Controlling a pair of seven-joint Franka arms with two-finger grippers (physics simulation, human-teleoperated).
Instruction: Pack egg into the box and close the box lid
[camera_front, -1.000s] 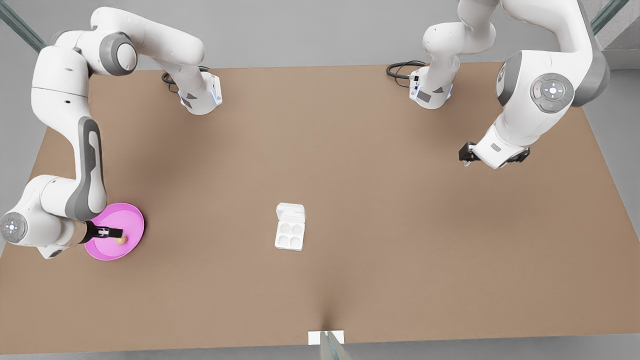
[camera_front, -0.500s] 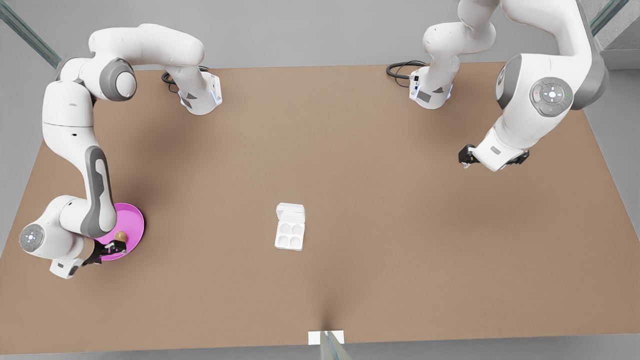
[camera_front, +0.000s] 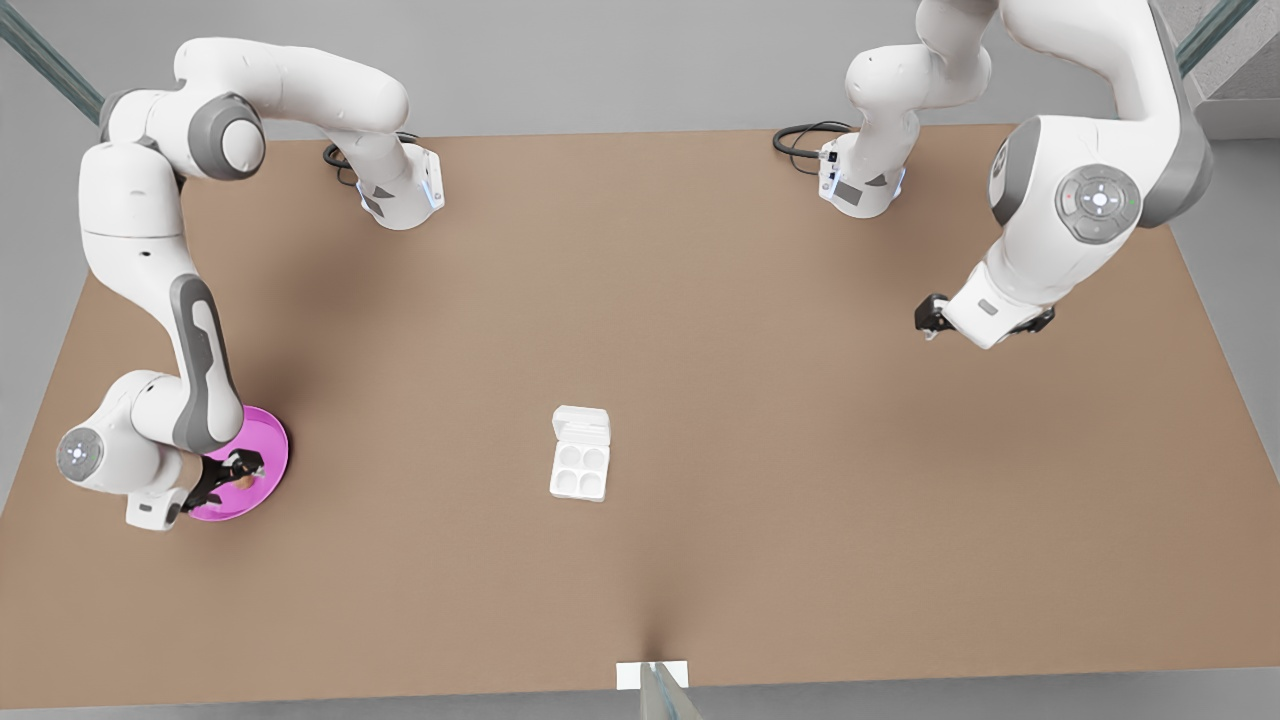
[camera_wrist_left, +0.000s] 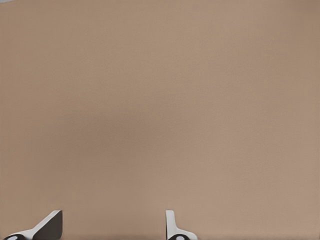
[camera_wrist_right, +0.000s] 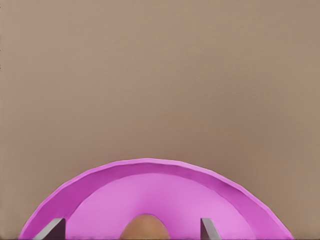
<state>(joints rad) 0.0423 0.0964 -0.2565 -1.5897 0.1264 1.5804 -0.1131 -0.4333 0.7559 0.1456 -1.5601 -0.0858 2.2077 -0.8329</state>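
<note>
- Front view: right gripper (camera_front: 243, 466) is down over the pink plate (camera_front: 268, 447) at the front view's left, w/ the arm's wrist covering part of the plate. Egg (camera_front: 243, 478) is barely a tan speck under the black fingers; hard to make out, and contact can't be judged from here.
- Front view: box (camera_front: 579, 471) sits mid-table (camera_front: 700, 350), well apart from the plate. All four hollows are bare; box lid (camera_front: 581, 425) lies open flat on the far side, hinged to a short edge.
- Front view: left gripper (camera_front: 928, 318) hangs over bare table at the front view's right, waiting, mostly hidden behind its own white wrist. A black cable (camera_front: 800, 135) loops by the arm base at the far edge. No readable writing anywhere.
- Left wrist view: two fingertips (camera_wrist_left: 50, 226) cut off by the frame edge, set wide apart w/ nothing between them; plain brown table beyond.
- Right wrist view: two grey fingertips (camera_wrist_right: 50, 229) stand apart on either side of the egg (camera_wrist_right: 145, 227), a gap showing on each side, so not clamped. Egg top pokes in at the frame edge, rest cut off; it rests on the plate (camera_wrist_right: 150, 172), whose near part is also cut off.
</note>
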